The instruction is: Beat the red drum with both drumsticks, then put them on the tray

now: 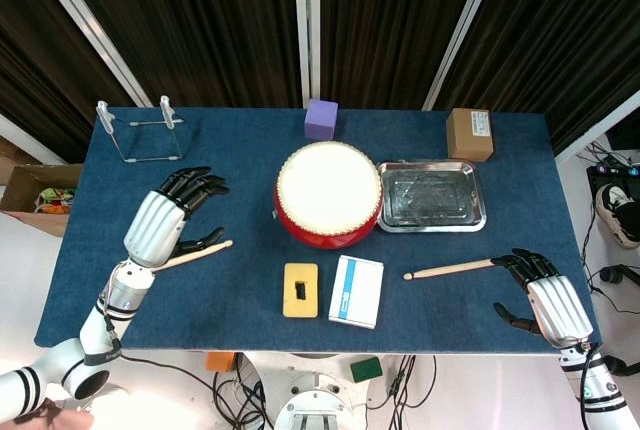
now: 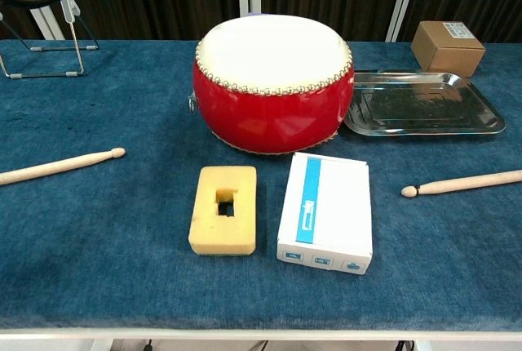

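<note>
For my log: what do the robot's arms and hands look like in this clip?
Both hands, left hand and right hand, have silver-white ribbed backs and black fingers. The wrists are metallic grey, leading to white arm segments; the left arm shows black rings. Only part of the left hand appears in the chest view.

Table [image 1: 250,160] with blue cloth cover, nine items resting on it.

Red drum [image 1: 328,195] near centre, white skin up; metal tray [image 1: 431,196] just beside it on one side. Purple block [image 1: 321,119] behind the drum, cardboard box [image 1: 469,133] behind the tray, wire stand [image 1: 141,130] at the far corner opposite. Front of drum: yellow sponge block [image 1: 300,290] and white-and-blue box [image 1: 357,291], side by side. One drumstick [image 1: 196,254] lies towards each side edge, the right one [image 1: 448,270] in front of the tray.
</note>
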Controlling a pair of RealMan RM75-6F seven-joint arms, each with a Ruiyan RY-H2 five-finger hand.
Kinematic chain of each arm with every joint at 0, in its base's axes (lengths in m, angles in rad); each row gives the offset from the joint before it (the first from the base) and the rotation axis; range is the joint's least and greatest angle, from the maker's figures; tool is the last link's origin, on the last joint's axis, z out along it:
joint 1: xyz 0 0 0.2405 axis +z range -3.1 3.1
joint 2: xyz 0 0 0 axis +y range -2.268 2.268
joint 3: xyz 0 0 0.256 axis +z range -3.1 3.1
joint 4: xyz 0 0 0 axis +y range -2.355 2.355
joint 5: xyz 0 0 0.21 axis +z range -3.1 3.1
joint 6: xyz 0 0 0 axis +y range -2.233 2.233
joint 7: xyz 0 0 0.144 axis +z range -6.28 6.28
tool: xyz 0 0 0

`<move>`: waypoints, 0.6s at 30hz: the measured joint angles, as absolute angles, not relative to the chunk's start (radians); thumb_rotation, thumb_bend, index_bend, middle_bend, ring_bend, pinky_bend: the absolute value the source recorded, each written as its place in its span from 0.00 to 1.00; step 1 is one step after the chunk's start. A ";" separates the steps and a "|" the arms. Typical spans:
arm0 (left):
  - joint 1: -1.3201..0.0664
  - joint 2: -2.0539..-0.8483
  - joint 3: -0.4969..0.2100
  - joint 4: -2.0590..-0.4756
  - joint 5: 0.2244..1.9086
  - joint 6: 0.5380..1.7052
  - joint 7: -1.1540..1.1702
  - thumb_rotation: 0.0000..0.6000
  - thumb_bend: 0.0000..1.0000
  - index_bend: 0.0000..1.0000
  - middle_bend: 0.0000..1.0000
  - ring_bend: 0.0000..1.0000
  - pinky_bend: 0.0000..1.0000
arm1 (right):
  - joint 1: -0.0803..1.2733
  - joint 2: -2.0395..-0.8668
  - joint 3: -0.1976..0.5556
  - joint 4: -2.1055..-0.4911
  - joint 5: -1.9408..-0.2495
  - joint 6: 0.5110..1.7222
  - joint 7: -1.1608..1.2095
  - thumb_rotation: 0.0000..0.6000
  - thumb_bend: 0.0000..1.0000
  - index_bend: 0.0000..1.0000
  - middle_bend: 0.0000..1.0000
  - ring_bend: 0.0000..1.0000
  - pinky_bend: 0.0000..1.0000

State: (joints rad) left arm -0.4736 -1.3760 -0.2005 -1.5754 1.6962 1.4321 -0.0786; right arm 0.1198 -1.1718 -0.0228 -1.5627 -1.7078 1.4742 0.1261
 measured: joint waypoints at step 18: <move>-0.439 -1.370 -0.121 -1.688 1.418 1.248 0.052 1.00 0.23 0.36 0.26 0.19 0.23 | 0.080 -1.135 -0.019 -1.516 -1.769 1.650 0.210 1.00 0.18 0.31 0.36 0.16 0.27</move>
State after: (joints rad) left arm -0.4391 -1.3704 -0.1213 -1.6877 1.4181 1.2482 0.0517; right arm 0.0805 -1.1348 -0.0188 -1.5156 -1.7694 1.6499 0.2096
